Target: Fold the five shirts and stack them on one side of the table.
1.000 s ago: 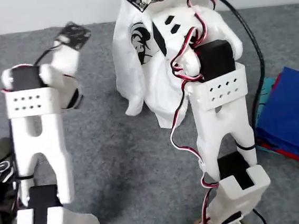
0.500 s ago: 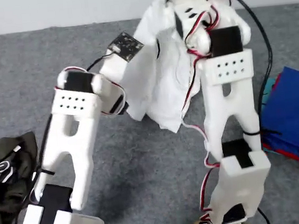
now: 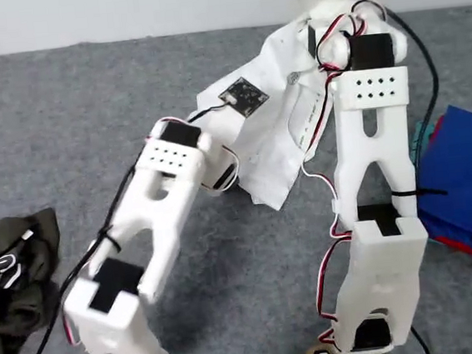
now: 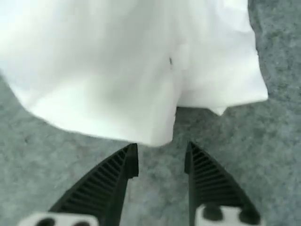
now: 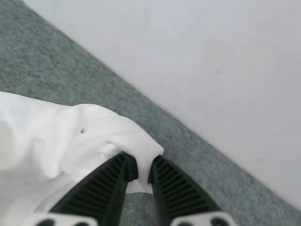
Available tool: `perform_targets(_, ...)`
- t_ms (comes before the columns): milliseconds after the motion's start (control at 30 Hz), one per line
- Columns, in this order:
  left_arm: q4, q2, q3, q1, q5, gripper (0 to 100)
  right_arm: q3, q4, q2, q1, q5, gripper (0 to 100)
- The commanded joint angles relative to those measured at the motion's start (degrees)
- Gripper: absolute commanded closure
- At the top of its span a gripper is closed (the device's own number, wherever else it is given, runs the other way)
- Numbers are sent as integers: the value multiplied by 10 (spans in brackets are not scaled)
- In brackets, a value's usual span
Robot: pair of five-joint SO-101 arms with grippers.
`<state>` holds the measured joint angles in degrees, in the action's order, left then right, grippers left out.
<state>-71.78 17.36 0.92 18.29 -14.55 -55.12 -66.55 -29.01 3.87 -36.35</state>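
Note:
A white shirt [image 3: 272,165] hangs stretched from my right gripper down to the grey mat. My right gripper [image 5: 143,172] is shut on a bunched fold of this white shirt [image 5: 61,141] near the back wall. The right arm [image 3: 371,105] stands extended over the far side. My left arm [image 3: 177,174] leans in from the left, its wrist over the shirt's lower part. My left gripper [image 4: 160,160] is open, its fingertips just short of the white shirt's [image 4: 131,70] lower hem, with nothing between them.
A crumpled dark shirt [image 3: 12,282] lies at the left edge. A folded stack of blue and red shirts [image 3: 462,180] sits at the right edge. Grey mat [image 3: 86,99] covers the table, and a pale wall [image 5: 188,61] rises behind it.
The left arm swung from the left side across to the shirt's lower edge. The right arm carried the shirt's top farther back and right, stretching it out.

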Motion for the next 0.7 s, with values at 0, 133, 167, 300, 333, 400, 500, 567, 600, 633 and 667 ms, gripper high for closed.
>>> perform_targets(0,10,33,76,-2,3,822,-5,-3,7,-7,7,989)
perform_targets(133,-12,93,151,-5,1,812,-5,-4,7,-9,8,989)
perform_targets(167,-23,109,171,-7,1,800,-5,-4,7,-9,8,989)
perform_targets(300,-84,171,255,-17,0,771,-5,-4,7,-9,9,989)
perform_targets(333,-101,186,277,-18,0,771,-5,-4,7,-10,9,989)
perform_targets(400,-130,213,320,-25,-1,771,-5,-4,7,-10,9,989)
perform_targets(500,-161,253,374,-31,-2,771,-5,-5,7,-14,10,989)
perform_targets(567,-178,282,401,-31,-2,771,-5,-5,6,-15,10,989)
perform_targets(600,-186,296,413,-27,-3,773,-5,-5,6,-15,10,989)
perform_targets(633,-194,309,425,-25,-3,774,-5,-5,6,-15,10,989)
perform_targets(667,-200,321,436,-21,-3,775,-5,-5,6,-15,10,989)
